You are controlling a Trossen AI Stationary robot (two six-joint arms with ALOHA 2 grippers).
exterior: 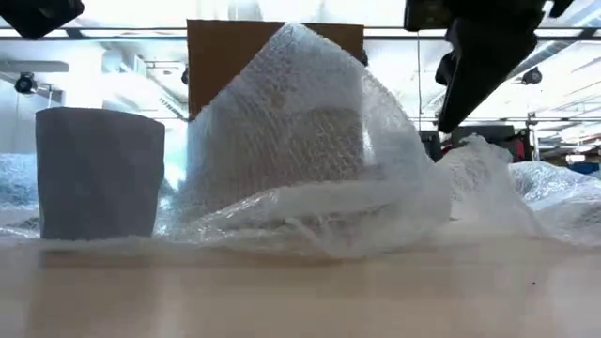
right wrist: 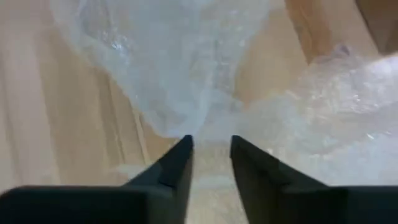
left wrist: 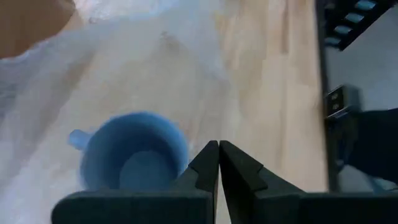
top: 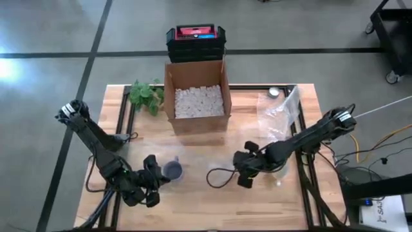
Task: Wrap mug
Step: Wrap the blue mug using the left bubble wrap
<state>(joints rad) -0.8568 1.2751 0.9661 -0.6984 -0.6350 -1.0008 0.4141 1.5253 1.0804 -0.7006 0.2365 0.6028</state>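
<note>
A blue mug [top: 172,170] stands upright on the wooden table, left of centre, on the edge of a clear bubble wrap sheet [exterior: 310,150]. The sheet rises in a crumpled peak beside the mug. My left gripper [left wrist: 219,152] is shut, with nothing between its fingers. It hovers just beside the mug's rim [left wrist: 180,146]; whether it touches the mug I cannot tell. My right gripper [right wrist: 211,146] is right of centre, and nothing lies between its fingertips. My right gripper is open and holds none of the bubble wrap [right wrist: 210,132]. The fingers come slanting down from the table's right side. The wrap spreads out wide and slack, and its lower edges lie on the table.
An open cardboard box [top: 196,100] of white packing peanuts stands at the far middle, with a black and red case [top: 195,40] behind it. A green plant [top: 147,95] lies to the box's left. More clear plastic [top: 282,113] is at the far right, and a black cable loop [top: 219,177] lies near centre.
</note>
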